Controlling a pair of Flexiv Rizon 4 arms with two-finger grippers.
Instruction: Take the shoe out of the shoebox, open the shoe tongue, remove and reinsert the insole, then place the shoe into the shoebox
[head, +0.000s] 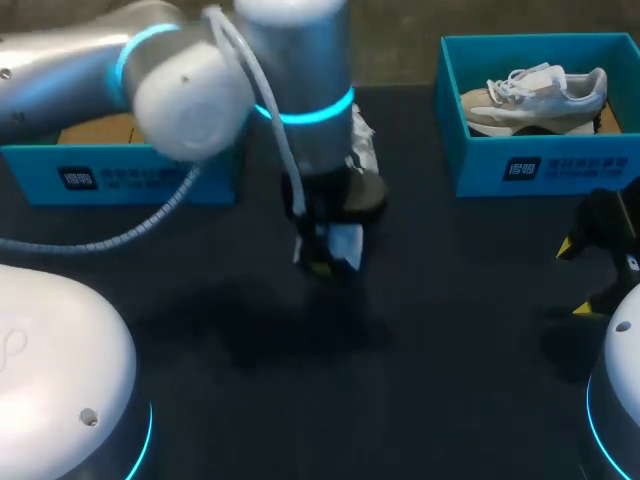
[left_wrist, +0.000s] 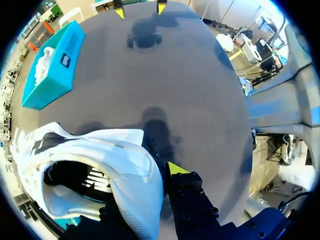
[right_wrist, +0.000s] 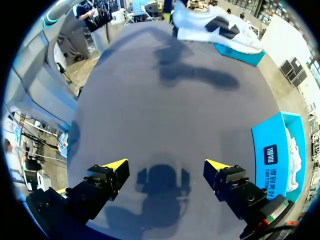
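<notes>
Shoe (right_wrist: 215, 27), white, aloft over middle of table (head: 400, 350), clamped at its opening edge by left gripper (head: 322, 250). Right gripper (right_wrist: 167, 170): fingers spread wide, nothing between them, over table near right shoebox (head: 540, 165) containing second shoe (head: 535, 95).

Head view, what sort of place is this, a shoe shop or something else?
Likely a robot test bench, not a shop: two robot arms over a dark table, a teal shoebox, and the left gripper holding a white shoe.
</notes>
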